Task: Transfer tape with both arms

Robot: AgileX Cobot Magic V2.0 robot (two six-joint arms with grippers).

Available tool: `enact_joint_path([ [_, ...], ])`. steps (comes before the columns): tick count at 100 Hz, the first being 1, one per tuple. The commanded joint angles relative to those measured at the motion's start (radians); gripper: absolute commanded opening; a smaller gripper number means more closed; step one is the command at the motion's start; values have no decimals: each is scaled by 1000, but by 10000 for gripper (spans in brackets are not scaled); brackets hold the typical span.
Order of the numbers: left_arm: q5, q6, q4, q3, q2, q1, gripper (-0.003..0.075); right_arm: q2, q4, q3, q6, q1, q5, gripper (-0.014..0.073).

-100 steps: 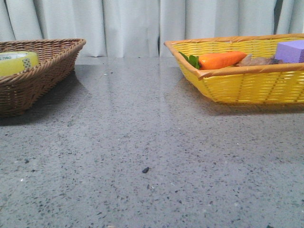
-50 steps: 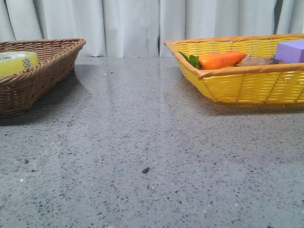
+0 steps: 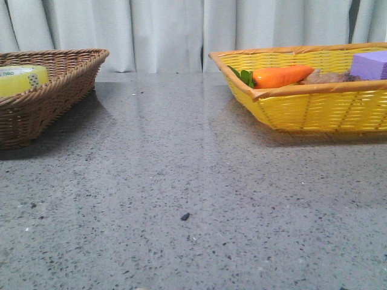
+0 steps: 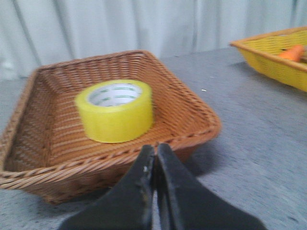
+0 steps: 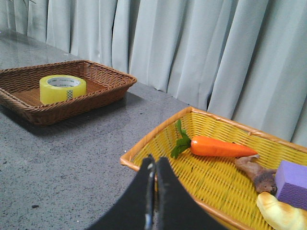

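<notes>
The yellow tape roll [image 4: 115,110] lies flat in the brown wicker basket [image 4: 192,103], white core with green lettering facing up. It also shows in the front view [image 3: 21,80] at the far left and in the right wrist view [image 5: 62,88]. My left gripper [image 4: 155,151] is shut and empty, just outside the brown basket's near rim, short of the tape. My right gripper [image 5: 153,163] is shut and empty, over the near rim of the yellow basket [image 5: 158,134]. Neither arm shows in the front view.
The yellow basket [image 3: 314,112] at the right holds an orange carrot [image 3: 281,77], a purple block [image 3: 369,64], a brown piece [image 5: 256,175] and a pale yellow item [image 5: 280,213]. Grey speckled tabletop [image 3: 181,181] lies between the baskets. White curtains hang behind.
In the front view the tape in the brown basket sits just as it did a second ago; nothing there has visibly moved.
</notes>
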Motion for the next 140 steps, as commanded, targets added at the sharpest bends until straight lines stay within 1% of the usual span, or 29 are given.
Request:
enact_joint_path([
  [1, -163, -89, 29, 18, -16, 45, -21, 14, -24, -22, -1, -4, -74, -67],
  [7, -195, -139, 36, 51, -36, 77, -20, 14, -24, -22, -1, -4, -74, -67],
  [22, -236, -166, 116, 126, -77, 169, -21, 14, -24, -22, -1, -4, -74, -67],
  [31, -248, -166, 118, 179, -107, 207, -21, 14, -24, -22, -1, -4, -74, -67],
  [38, -246, -191, 118, 229, -134, 223, -21, 14, -24, -22, -1, -4, -74, -67],
  [45, -231, -246, 122, 274, -139, 224, -21, 14, -24, -22, -1, -4, -74, -67],
  [48, -137, -262, 125, 269, -139, 224, -21, 14, -24, -22, -1, -4, -74, -67],
  [50, -106, -267, 128, 267, -139, 224, -21, 14, -24, -22, -1, -4, -74, -67],
  [55, -77, -269, 133, 271, -139, 224, -21, 14, -24, -22, -1, -4, -74, -67],
  [140, -81, -269, 143, 271, -137, 221, -21, 14, -24, -22, -1, -4, -74, -67],
])
